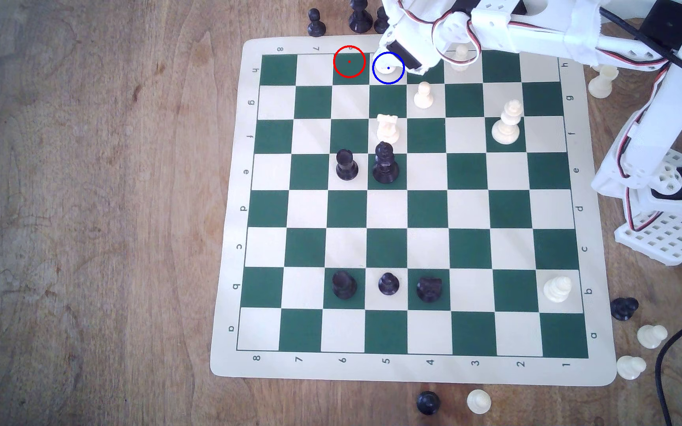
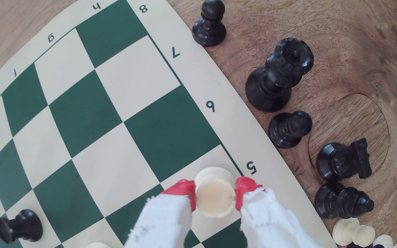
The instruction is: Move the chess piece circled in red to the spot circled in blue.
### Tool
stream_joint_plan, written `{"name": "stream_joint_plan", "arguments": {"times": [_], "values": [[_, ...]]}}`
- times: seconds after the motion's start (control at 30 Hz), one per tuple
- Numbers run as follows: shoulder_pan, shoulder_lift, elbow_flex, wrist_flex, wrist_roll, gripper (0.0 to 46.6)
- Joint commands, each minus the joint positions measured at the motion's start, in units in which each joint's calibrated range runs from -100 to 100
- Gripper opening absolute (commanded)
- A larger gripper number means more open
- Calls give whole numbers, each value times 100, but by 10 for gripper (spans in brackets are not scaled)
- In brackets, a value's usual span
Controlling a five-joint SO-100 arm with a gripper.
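The cream rook-like chess piece stands upright on the cream edge square by the "5" label, the spot circled in blue. My gripper is shut on its sides. One red fingertip presses one side and the other red fingertip presses the opposite side. In the exterior view the piece sits inside the blue ring, with the gripper reaching down from the arm at the top. The red-ringed green square beside it is bare.
A cream pawn stands one square diagonally from the spot, and another pawn sits under the arm. A cream knight and a black king share the same rank. Black pieces crowd the wood just past the board edge.
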Motion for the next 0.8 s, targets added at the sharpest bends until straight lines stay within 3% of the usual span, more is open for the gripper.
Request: {"name": "stream_joint_plan", "arguments": {"times": [0.0,0.17,0.37,0.57,0.77], "values": [[62,-88,-158,-80,20,15],[70,-20,-149,-56,54,14],[156,-139,-167,-129,49,187],[132,-708,-13,-146,49,194],[-196,-2074,975,-678,20,195]]}}
